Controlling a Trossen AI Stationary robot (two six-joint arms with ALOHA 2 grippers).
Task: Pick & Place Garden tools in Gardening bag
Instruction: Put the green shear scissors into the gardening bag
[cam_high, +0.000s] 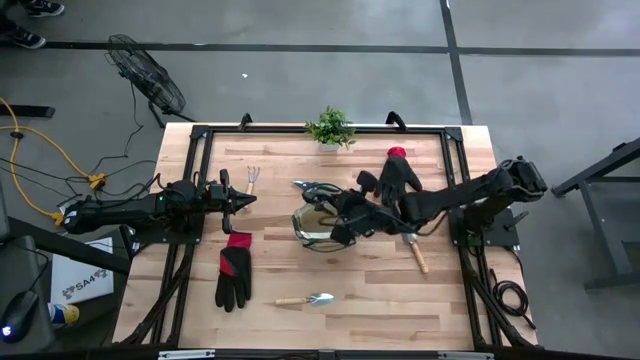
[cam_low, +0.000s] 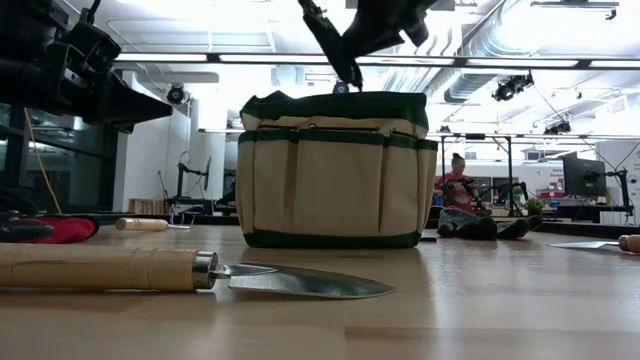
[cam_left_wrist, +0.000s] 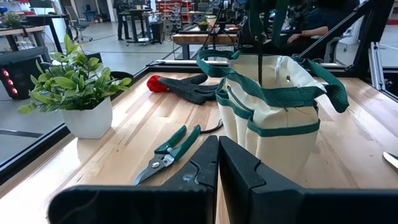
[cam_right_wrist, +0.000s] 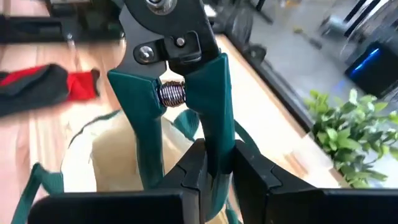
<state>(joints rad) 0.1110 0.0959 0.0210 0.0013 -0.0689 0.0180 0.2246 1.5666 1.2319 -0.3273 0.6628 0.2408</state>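
Green-handled shears (cam_right_wrist: 186, 106): clamped in right gripper (cam_right_wrist: 214, 165) above gardening bag (cam_high: 318, 222); left gripper (cam_left_wrist: 217, 168): closed, empty, beside bag

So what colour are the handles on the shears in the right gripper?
Dark green, on the spring-loaded metal shears; the right wrist view shows it best.

Two dark arms, black fingers (cam_left_wrist: 205, 171)

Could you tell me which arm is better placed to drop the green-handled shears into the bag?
Right. The right gripper already grips the green-handled pruning shears directly above the open khaki fabric bag. The left gripper waits shut and empty, well to the bag's side.
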